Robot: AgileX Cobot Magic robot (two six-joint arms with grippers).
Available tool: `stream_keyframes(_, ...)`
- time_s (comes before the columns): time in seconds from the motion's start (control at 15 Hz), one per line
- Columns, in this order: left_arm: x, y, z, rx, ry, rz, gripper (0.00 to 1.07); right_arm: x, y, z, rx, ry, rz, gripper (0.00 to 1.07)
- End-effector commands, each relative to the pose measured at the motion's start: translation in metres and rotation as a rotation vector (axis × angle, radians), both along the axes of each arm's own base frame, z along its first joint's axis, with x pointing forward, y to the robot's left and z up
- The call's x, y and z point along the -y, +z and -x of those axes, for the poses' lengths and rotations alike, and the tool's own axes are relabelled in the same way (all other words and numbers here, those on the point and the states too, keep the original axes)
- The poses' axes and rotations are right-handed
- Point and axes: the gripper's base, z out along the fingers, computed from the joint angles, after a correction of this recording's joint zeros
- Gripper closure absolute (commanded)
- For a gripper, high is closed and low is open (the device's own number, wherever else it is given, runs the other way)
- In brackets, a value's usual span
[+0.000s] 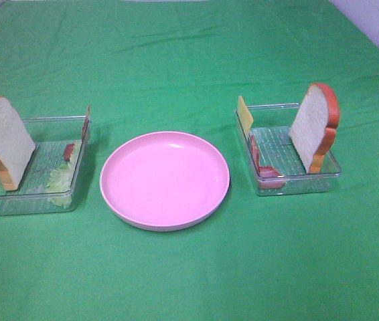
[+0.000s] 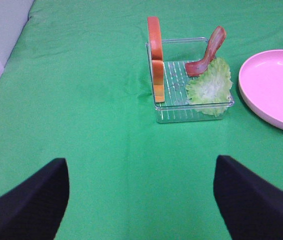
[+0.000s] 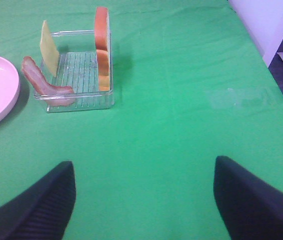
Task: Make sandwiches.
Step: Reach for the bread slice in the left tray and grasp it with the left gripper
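So, the left claw [image 2: 141, 200] is seen spread wide open with nothing held, over bare green cloth [image 2: 81, 100] on the tabletop, apart from the left tray [image 1: 29, 204]. In that clear tray the left bread slice [image 1: 5, 140] is stood on edge at the outer wall. A lettuce leaf [image 1: 61, 179] is laid at the plate side, with the left bacon strip [image 1: 69, 152] propped up beside it. The round pink plate [image 1: 165, 179] is set between the trays. In the right tray [image 1: 300, 184], a cheese slice [image 1: 244, 115] and the right bacon strip [image 1: 264, 170] are leaned at the plate-side wall, and the right bread slice [image 1: 313, 127] is stood upright at the outer side. The right claw [image 3: 144, 200] is likewise held wide open and empty, apart from its tray.
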Motion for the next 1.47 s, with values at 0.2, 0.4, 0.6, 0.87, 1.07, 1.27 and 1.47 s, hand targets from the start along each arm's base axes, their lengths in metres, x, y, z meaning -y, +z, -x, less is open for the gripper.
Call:
stream_keyframes(0.2, 0.001, 0.006, 0.0, 0.042, 0.003, 0.025, 0.31, 0.0, 0.0, 0.002, 0.016, -0.001, 0.016, 0.34)
stream_keyframes(0.4, 0.001, 0.023, -0.02, 0.011, 0.003, 0.034, 0.31, 0.0, 0.0, 0.002, 0.016, -0.001, 0.016, 0.34)
stream_keyframes(0.6, 0.001, 0.044, -0.06, -0.087, 0.003, 0.049, 0.31, 0.0, 0.0, 0.002, 0.016, -0.001, 0.016, 0.34)
stream_keyframes(0.87, -0.001, 0.065, -0.14, -0.297, 0.003, 0.052, 0.31, 0.0, 0.0, 0.002, 0.016, -0.001, 0.016, 0.34)
stream_keyframes(1.07, -0.001, 0.063, -0.217, -0.473, -0.002, 0.063, 0.31, 0.0, 0.0, 0.002, 0.016, -0.001, 0.016, 0.34)
stream_keyframes(1.27, -0.001, 0.046, -0.276, -0.627, -0.007, 0.082, 0.31, 0.0, 0.0, 0.002, 0.016, -0.001, 0.016, 0.34)
stream_keyframes(1.47, -0.001, 0.02, -0.323, -0.75, -0.009, 0.084, 0.31, 0.0, 0.0, 0.002, 0.016, -0.001, 0.016, 0.34)
